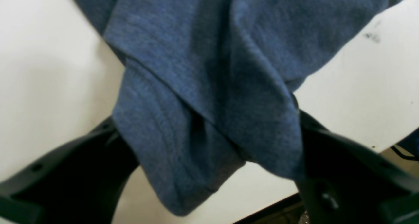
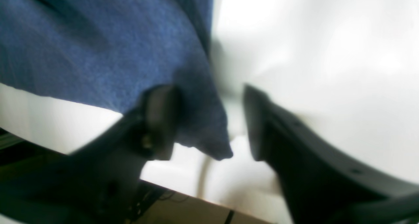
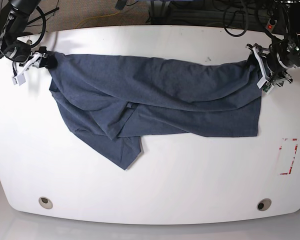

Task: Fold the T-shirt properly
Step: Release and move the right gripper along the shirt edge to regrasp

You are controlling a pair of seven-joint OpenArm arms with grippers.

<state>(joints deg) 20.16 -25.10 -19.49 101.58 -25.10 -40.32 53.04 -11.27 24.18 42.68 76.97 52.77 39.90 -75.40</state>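
Bunched T-shirt (image 1: 209,96) is seen between the left end effector's (image 1: 209,171) parted, ungripping fingers; only the base view shows it stretched along the worktop's (image 3: 190,190) far edge, where the right end effector (image 2: 209,126) is likewise spread open.

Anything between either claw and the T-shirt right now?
Nothing visible. The T-shirt hangs directly between the open jaws of the left claw and right claw; only white table surrounds it.

1 T-shirt (image 3: 155,95), 2 arms
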